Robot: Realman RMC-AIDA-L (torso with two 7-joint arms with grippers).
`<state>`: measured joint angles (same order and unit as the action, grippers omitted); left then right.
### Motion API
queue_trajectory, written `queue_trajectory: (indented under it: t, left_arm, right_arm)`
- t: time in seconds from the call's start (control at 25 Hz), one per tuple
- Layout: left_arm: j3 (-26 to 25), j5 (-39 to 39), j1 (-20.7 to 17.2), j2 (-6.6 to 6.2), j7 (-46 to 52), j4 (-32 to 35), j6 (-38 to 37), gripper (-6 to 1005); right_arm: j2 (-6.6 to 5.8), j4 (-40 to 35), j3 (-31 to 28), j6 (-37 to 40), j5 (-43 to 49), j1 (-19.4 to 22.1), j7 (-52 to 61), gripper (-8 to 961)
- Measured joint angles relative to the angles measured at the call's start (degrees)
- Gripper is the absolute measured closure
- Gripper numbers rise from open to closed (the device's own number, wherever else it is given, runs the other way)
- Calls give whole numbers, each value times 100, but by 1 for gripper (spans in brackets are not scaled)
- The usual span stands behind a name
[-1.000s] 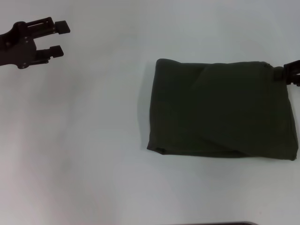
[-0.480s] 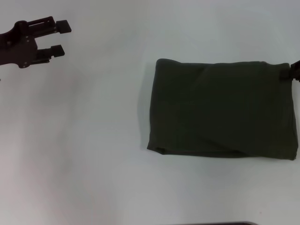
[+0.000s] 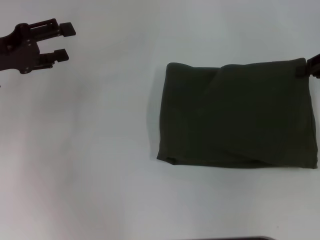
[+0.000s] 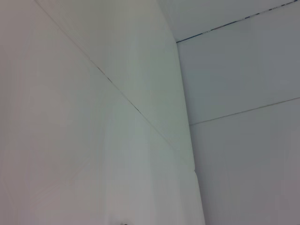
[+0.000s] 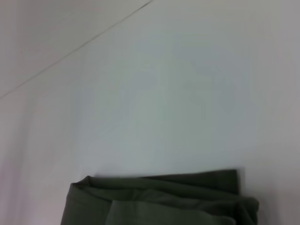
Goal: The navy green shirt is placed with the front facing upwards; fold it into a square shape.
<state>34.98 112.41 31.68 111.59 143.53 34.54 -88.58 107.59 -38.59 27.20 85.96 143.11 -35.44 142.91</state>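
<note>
The navy green shirt (image 3: pixel 235 115) lies folded into a rough rectangle on the right half of the white table (image 3: pixel 100 150), plain green side up. My right gripper (image 3: pixel 306 69) is at the shirt's far right corner, mostly cut off by the frame edge, shut on that corner. The right wrist view shows the shirt's (image 5: pixel 159 201) layered folded edge on the table. My left gripper (image 3: pixel 65 41) hovers open at the far left, well away from the shirt and holding nothing. The left wrist view shows no shirt.
A thin dark object (image 3: pixel 235 238) shows at the near edge of the head view. The left wrist view holds only white panels (image 4: pixel 93 140) with thin seams. Bare table surface lies between the left gripper and the shirt.
The right gripper has risen slightly. The shirt's far right corner has been drawn up with it into a sharper point. The left arm has stayed still.
</note>
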Motion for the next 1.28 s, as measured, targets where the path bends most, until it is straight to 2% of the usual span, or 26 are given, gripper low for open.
queue_trajectory:
  t: [0.48,0.8,1.28]
  left_arm:
    - [-10,-33,-4,2,7,0,-7,174]
    - [-20,-38,-4,1,19,0,-10,175]
    - [-27,-45,-11,1,-3,0,-3,174]
  right_arm:
    - [-27,-1,22,-305,189,-135,-2,905]
    - [54,78,119,-584,200,-201,-9,904]
    - [29,80,232,-783,200,-222,202,809]
